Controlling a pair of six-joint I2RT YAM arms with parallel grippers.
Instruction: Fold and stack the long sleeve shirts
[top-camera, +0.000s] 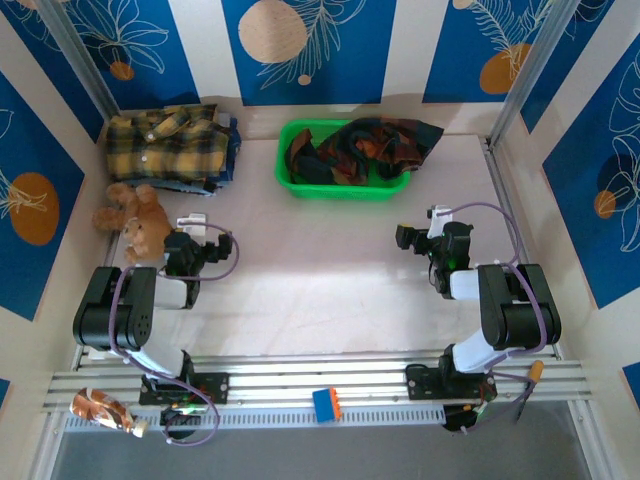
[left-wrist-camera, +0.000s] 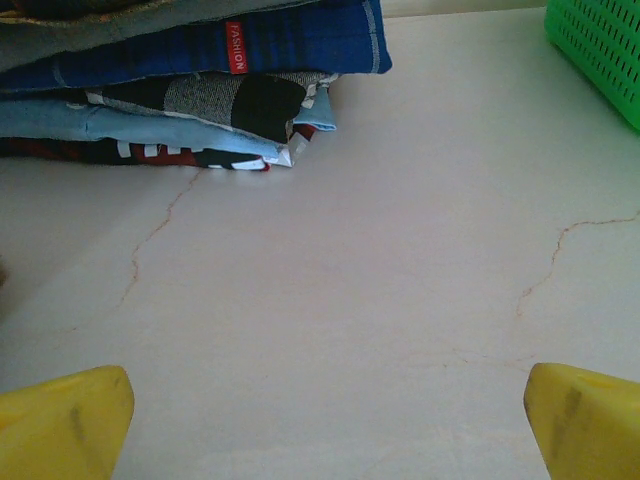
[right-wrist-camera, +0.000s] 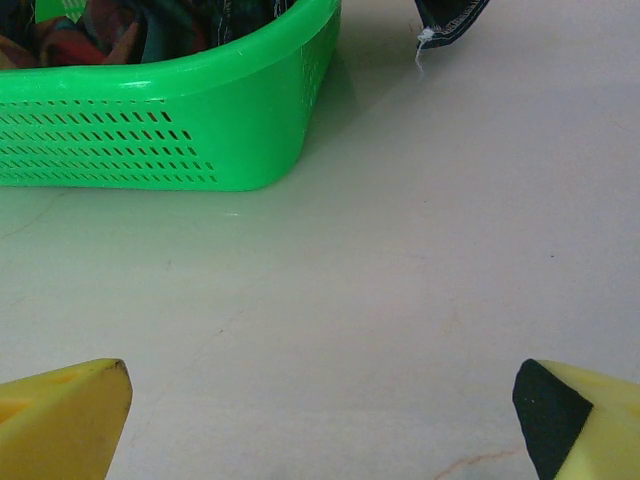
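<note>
Surfaces as I see 'em:
Basket (right-wrist-camera: 200, 110) glossy plastic; yellow plaid shirt (top-camera: 165, 145) matt cloth; table (left-wrist-camera: 380, 260) smooth w/ slight sheen.

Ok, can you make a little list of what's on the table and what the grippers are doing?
Pile: yellow and black plaid shirt on top of folded clothes, far left corner
Basket: green plastic basket, far middle, holding a crumpled dark plaid shirt
Toy: brown teddy bear, left side, just in front of the pile
Left gripper: open, empty, facing the pile
Right gripper: open, empty, facing the basket
Not yet folded: the shirt in the basket
</note>
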